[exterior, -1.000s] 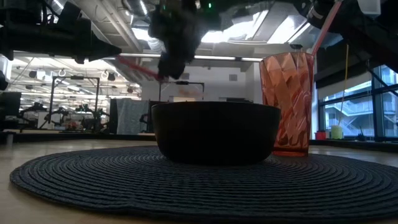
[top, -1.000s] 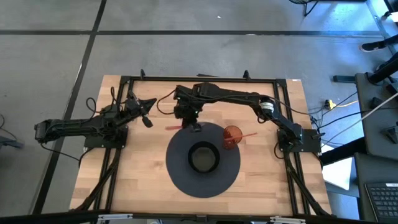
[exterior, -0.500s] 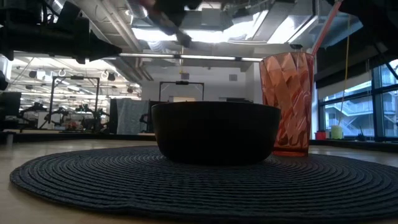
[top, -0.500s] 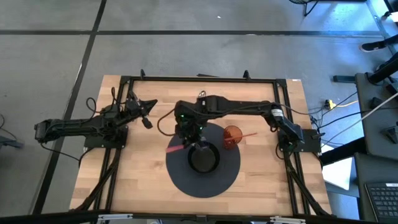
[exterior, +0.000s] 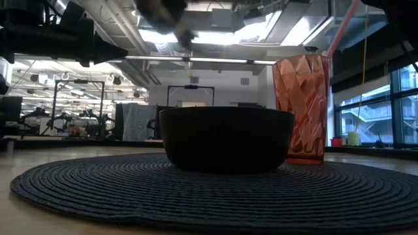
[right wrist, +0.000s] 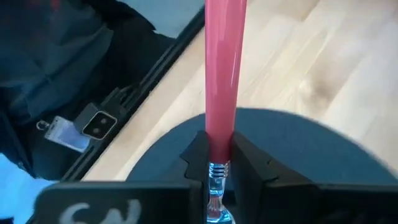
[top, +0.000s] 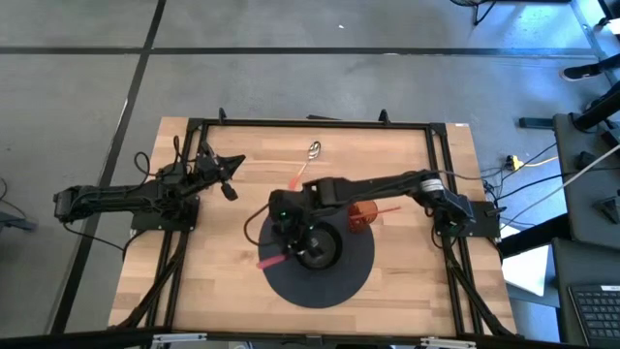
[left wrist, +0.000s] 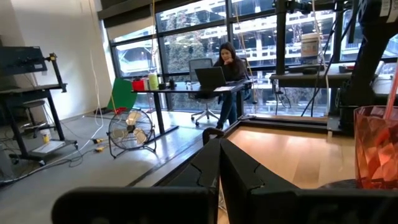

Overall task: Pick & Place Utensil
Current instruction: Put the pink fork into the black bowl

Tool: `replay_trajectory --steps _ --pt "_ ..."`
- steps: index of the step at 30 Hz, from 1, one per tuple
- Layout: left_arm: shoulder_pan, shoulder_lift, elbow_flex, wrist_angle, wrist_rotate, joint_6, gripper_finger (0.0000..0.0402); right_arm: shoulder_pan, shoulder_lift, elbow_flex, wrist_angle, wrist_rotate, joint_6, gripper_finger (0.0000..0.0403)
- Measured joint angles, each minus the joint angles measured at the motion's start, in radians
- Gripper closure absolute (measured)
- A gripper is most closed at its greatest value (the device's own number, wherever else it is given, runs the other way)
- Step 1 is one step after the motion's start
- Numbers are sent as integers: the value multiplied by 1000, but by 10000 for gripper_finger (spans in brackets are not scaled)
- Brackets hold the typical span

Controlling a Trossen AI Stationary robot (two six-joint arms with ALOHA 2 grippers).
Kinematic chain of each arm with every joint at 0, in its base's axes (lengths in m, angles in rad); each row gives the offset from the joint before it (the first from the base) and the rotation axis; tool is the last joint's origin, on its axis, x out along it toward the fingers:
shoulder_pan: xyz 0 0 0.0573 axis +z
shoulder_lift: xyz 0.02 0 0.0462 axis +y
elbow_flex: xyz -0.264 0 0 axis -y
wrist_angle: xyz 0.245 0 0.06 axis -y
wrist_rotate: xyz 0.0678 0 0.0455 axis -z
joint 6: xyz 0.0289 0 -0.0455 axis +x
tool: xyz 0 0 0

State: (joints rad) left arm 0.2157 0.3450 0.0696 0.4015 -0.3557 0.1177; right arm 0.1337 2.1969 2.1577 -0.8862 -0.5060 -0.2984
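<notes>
The utensil has a pink handle (top: 271, 258) and a metal neck (right wrist: 216, 174); its head is hidden under my right gripper (top: 294, 240). That gripper is shut on it above the left rim of the black bowl (top: 317, 248). The bowl rests on a round dark placemat (top: 320, 281). A red faceted cup (top: 360, 215) with a pink straw stands on the mat's far right part. In the low view the bowl (exterior: 225, 140) and the cup (exterior: 302, 108) stand side by side. My left gripper (left wrist: 221, 163) is shut and waits at the table's left. My right gripper pinches the utensil between its two fingers (right wrist: 196, 155), where the pink handle's end (right wrist: 219, 146) meets the metal neck. The handle runs on past the fingertips in line with them, toward the table's near left. The utensil is lifted clear, above the bowl and mat.
A second utensil with a metal head (top: 313, 149) and a coral-red handle lies on the bare wood toward the far edge. A black frame (top: 310, 123) borders the table. Bare wood shows to the left and right of the mat.
My right gripper has carried the pink utensil from the mat's far edge toward the near edge, and is still moving above the bowl's left rim. The handle has swung from pointing left to pointing near-left. The arm's move has uncovered the second utensil near the far edge.
</notes>
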Motion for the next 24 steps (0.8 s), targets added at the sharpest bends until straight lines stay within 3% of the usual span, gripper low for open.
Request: replay_trajectory --steps 6,13,18,24 --pt "0 0 0 -1 1 -1 398 -10 -1 -179 109 112 59 359" --pt "0 0 0 -2 2 -10 398 -11 -99 -323 174 221 101 359" --pt "0 0 0 -1 2 -15 397 -14 -180 -530 364 244 175 359" --pt "0 0 0 -1 2 -27 399 -14 -267 -703 529 381 230 359"
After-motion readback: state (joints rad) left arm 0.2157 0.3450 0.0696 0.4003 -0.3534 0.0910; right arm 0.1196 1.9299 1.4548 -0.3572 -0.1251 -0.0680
